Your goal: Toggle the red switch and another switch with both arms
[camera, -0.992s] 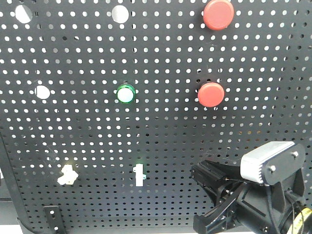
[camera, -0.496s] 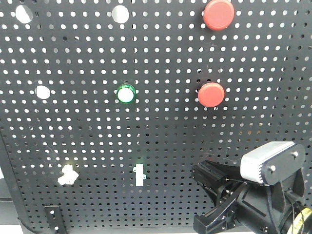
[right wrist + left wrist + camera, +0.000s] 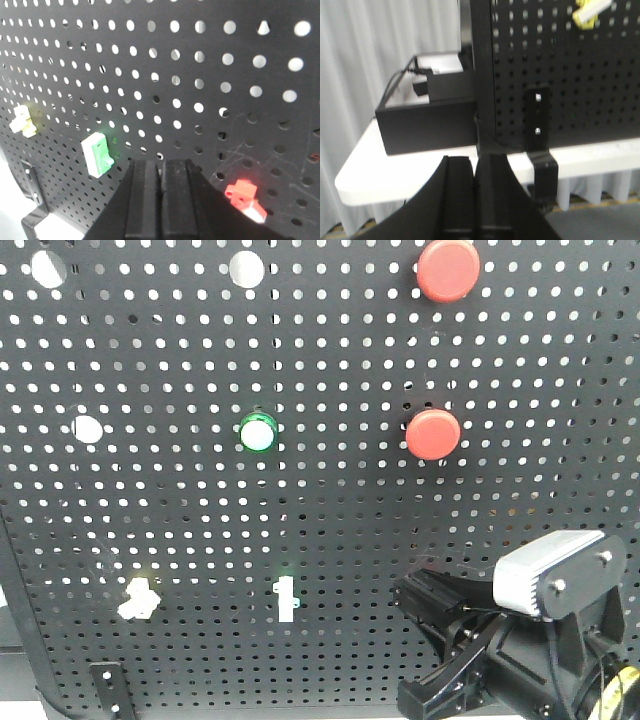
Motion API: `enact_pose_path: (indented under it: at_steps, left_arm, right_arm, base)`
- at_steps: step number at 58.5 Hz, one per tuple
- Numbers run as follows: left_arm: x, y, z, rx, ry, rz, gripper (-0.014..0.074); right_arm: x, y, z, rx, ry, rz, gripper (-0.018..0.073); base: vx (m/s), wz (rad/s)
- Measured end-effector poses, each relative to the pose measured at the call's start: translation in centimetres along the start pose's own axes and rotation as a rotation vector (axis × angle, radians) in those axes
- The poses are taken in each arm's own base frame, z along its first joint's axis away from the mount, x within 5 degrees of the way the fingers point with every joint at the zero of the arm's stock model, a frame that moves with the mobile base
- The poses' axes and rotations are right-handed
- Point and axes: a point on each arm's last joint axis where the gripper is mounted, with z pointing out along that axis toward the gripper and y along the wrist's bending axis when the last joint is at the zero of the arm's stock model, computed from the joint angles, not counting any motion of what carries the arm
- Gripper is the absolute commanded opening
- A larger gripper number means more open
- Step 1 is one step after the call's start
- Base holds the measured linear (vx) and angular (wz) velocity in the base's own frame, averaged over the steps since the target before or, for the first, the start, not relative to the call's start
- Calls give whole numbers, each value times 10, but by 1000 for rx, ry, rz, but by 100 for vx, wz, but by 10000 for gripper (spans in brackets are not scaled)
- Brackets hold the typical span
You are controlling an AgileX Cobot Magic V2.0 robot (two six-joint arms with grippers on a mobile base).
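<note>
A black pegboard (image 3: 200, 540) stands on a white table (image 3: 395, 170) before grey curtains (image 3: 365, 55). It carries two round red push-buttons (image 3: 433, 433) and three toggles: the red switch (image 3: 243, 196), the pale-yellow switch (image 3: 138, 598) and the green-based toggle (image 3: 286, 598). The left gripper (image 3: 473, 170) and the right gripper (image 3: 161, 175) both have their fingers pressed together.

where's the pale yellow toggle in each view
Front view: yellow toggle low on the left of the pegboard, left of the green toggle.
Left wrist view: top right corner, above the bracket.
Right wrist view: far left, mid-height, left of the green toggle.
Shared landmark: the black pegboard; the green toggle links the front and right wrist views.
</note>
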Motion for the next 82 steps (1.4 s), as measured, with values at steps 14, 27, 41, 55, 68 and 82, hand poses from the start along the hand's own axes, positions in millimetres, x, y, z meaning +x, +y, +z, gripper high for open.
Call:
enact_pose_path:
  at_steps: [14, 27, 41, 55, 68, 82]
  left_arm:
    - [3, 0, 0, 2, 35, 0, 3]
    - [3, 0, 0, 2, 38, -1, 3]
    - [3, 0, 0, 2, 38, -2, 3]
    - [3, 0, 0, 2, 38, -2, 3]
    - [3, 0, 0, 2, 38, -2, 3]
    - [3, 0, 0, 2, 38, -2, 3]
  right_arm:
    - [0, 0, 0, 0, 2, 0, -6]
    - [0, 0, 0, 1, 3, 0, -6]
    - [2, -4, -8, 22, -1, -20, -6]
    - [-6, -30, -98, 244, -170, -75, -6]
    - [49, -30, -173, 487, -81, -43, -6]
    - [126, -25, -187, 535, -32, -23, -6]
  base:
    - [0, 0]
    - [0, 0]
    - [0, 0]
    - [0, 0]
    - [0, 0]
    - [0, 0]
